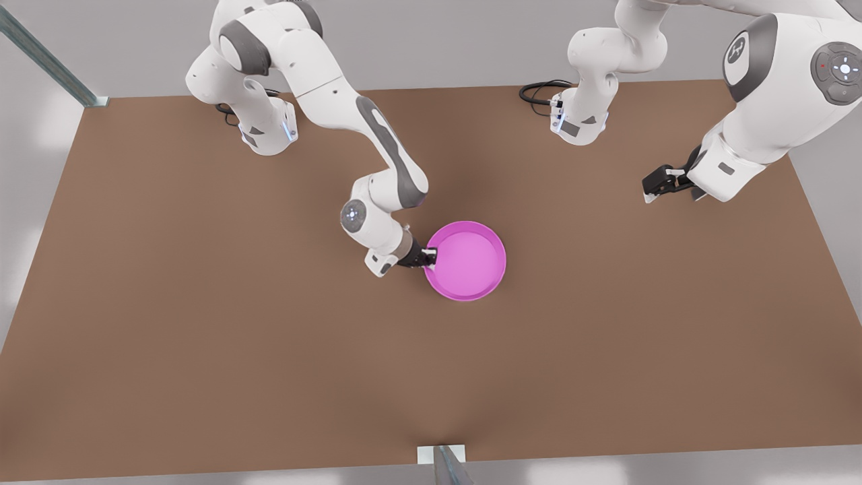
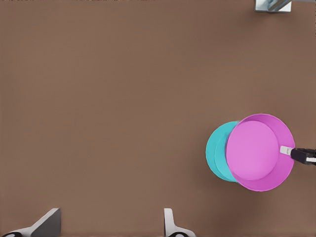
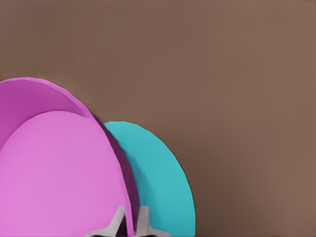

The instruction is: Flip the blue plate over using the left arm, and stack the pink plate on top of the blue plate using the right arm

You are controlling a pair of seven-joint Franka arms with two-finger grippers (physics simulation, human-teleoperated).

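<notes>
At the middle of the brown counter [image 1: 202, 323] my right gripper [image 1: 428, 259] pinches the rim of the pink plate [image 1: 468, 259], one of its fingers [image 3: 117, 223] inside the rim and the other outside it, the wall of the dish pressed between them. The pink plate lies open side up, its lighter inside showing, and from the front view it spreads away from my right fingers toward that view's right. Just under it lies the blue plate [image 2: 217, 150]; in the left wrist view a cyan crescent sticks out past the pink rim on the side far from my right fingers, and in the right wrist view the cyan surface [image 3: 158, 173] sits right beside my outer finger, beneath the pink rim. I cannot tell whether the pink dish rests fully on the cyan one or hangs just above it.

My left gripper [image 1: 663, 180] hangs well apart from both plates, high over the counter at the front view's right, waiting. Its fingers [image 2: 168, 222] stand spread wide with nothing between them.
</notes>
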